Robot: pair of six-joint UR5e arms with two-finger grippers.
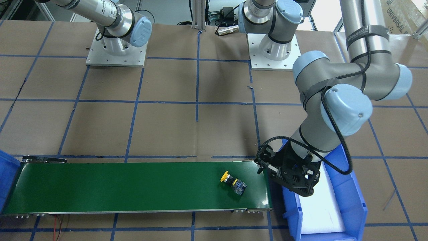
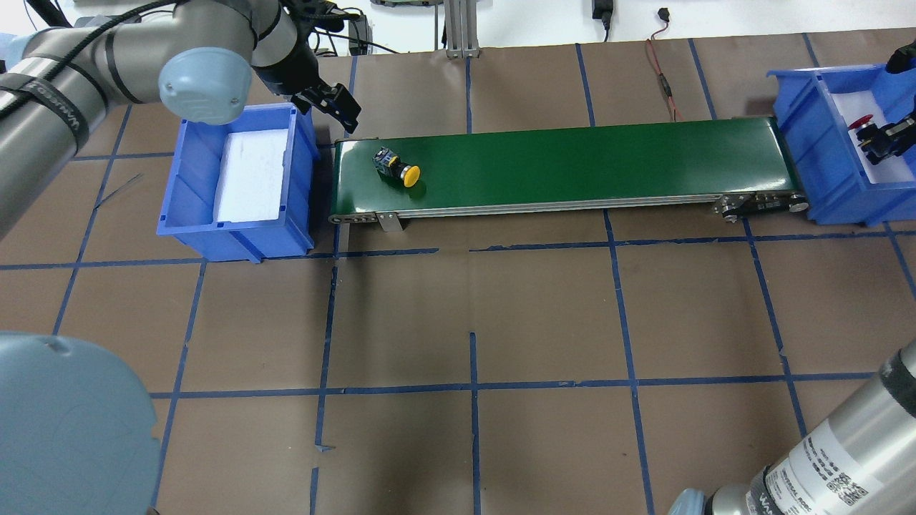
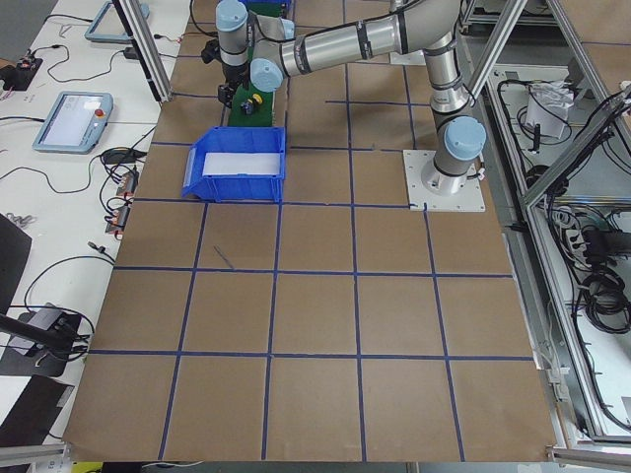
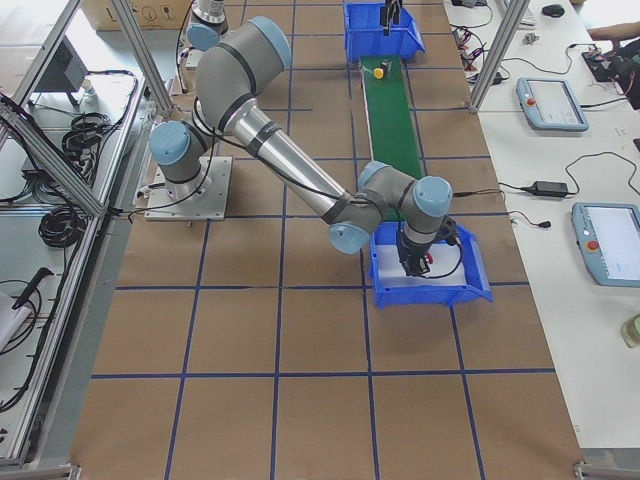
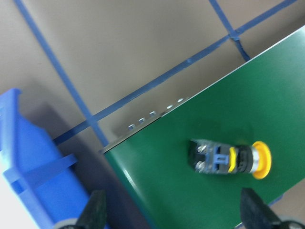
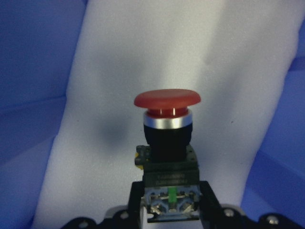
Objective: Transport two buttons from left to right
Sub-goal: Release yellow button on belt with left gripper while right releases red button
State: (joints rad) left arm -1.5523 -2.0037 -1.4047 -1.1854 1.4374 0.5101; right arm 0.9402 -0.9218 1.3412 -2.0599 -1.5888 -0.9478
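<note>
The robot's right hand is clamped on the squared rear block of the red button, whose cap points away from the hand, over the white foam liner of the right blue bin. At the other end of the green conveyor belt, the yellow button lies on its side just beyond the left hand. That hand's fingers stand wide apart and hold nothing, close beside the left blue bin. Both buttons look light, rigid and hard-shelled. The round caps and barrels would likely roll or slip, so the flat-sided rear block appears the safest place to grip. Count: two buttons, one red and one yellow; two bins; one belt; two hands, all on a paper-covered tabletop.
</note>
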